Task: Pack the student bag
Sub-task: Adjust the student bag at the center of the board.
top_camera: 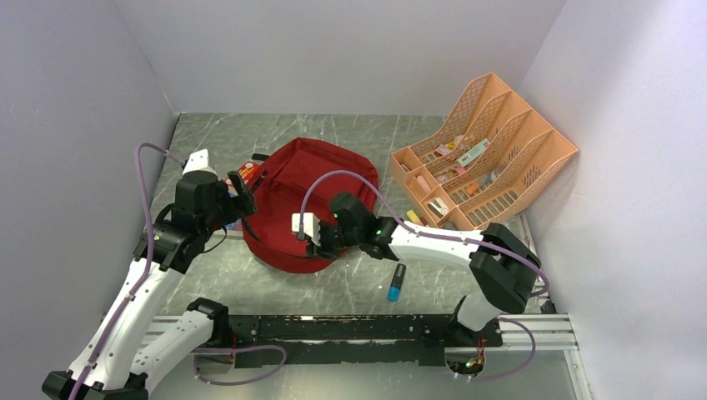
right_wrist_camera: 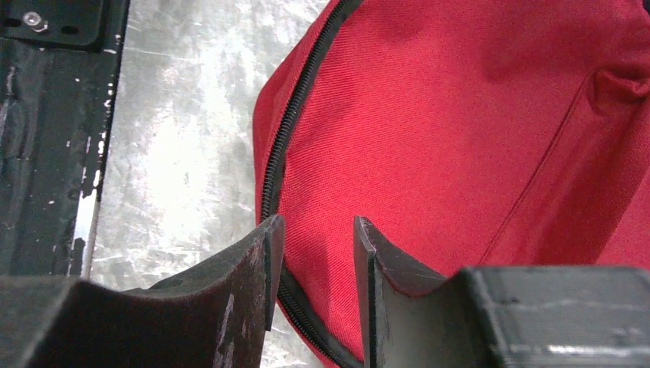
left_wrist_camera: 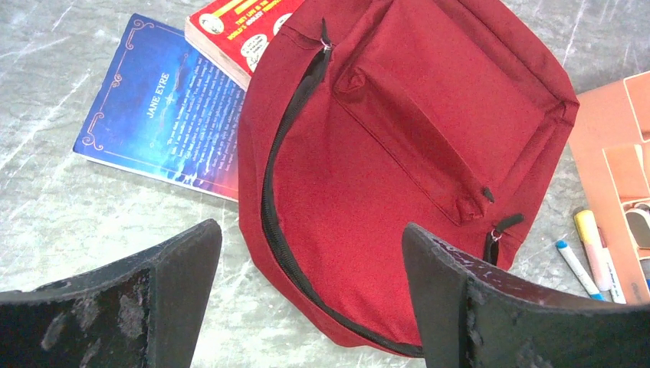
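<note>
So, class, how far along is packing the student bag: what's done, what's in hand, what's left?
Nothing looks packed: the student bag lies with its main zip undone, and the Jane Eyre book and red book lie outside it. In hand: the right claw straddles the bag's unzipped near edge, grip unclear; the left claw hangs open above. Left: open the bag, load the books.

Even, diffuse light from above; the walls (top_camera: 333, 50) read pale lilac and shadows are soft. Bright glare washes the marbled table (right_wrist_camera: 184, 115) in the right wrist view. The student bag (left_wrist_camera: 398, 153) is sharp (its weave resolves close up), while the fingers (left_wrist_camera: 153, 307) of the left gripper (left_wrist_camera: 312, 230) are dark and faintly blurred.
</note>
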You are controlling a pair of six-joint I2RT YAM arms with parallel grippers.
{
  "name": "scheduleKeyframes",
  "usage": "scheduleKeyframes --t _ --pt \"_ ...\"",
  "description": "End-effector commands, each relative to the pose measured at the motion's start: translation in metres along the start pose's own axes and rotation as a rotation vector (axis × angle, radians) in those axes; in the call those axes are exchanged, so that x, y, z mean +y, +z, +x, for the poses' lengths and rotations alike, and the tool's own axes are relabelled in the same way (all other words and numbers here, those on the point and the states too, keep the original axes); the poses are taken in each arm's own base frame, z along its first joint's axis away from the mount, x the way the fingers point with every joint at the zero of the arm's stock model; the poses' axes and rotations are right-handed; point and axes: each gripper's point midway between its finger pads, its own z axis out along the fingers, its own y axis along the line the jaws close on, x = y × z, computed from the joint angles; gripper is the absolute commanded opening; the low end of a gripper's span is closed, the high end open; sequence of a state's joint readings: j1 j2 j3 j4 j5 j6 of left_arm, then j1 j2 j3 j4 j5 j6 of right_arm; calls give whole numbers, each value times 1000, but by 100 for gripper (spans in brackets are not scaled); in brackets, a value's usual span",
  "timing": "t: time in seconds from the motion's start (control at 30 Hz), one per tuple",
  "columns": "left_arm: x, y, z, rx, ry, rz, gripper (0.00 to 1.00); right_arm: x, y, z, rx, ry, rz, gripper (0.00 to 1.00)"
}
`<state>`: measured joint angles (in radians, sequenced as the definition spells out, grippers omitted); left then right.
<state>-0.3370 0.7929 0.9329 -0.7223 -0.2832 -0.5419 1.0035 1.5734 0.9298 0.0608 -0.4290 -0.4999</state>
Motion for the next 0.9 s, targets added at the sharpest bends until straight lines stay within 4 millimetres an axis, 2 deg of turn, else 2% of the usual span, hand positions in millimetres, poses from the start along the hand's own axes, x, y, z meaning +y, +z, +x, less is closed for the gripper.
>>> scheduleKeyframes --t 0.0,0.33,0.57,0.73,0.8,0.87 --pt "-4 1 -2 -13 -7 30 91 13 2 -12 -31 -3 -73 42" --pt "-5 3 1 0 -4 36 91 14 13 2 23 20 -65 37" --pt "-5 3 1 2 -3 33 91 9 23 11 45 14 -33 36" --pt "-3 3 3 4 -2 25 91 12 29 15 51 19 -46 37" --pt "1 4 4 6 -5 6 91 13 33 17 56 24 -52 34" --pt "6 4 7 11 -13 -23 92 13 36 18 65 36 -45 28"
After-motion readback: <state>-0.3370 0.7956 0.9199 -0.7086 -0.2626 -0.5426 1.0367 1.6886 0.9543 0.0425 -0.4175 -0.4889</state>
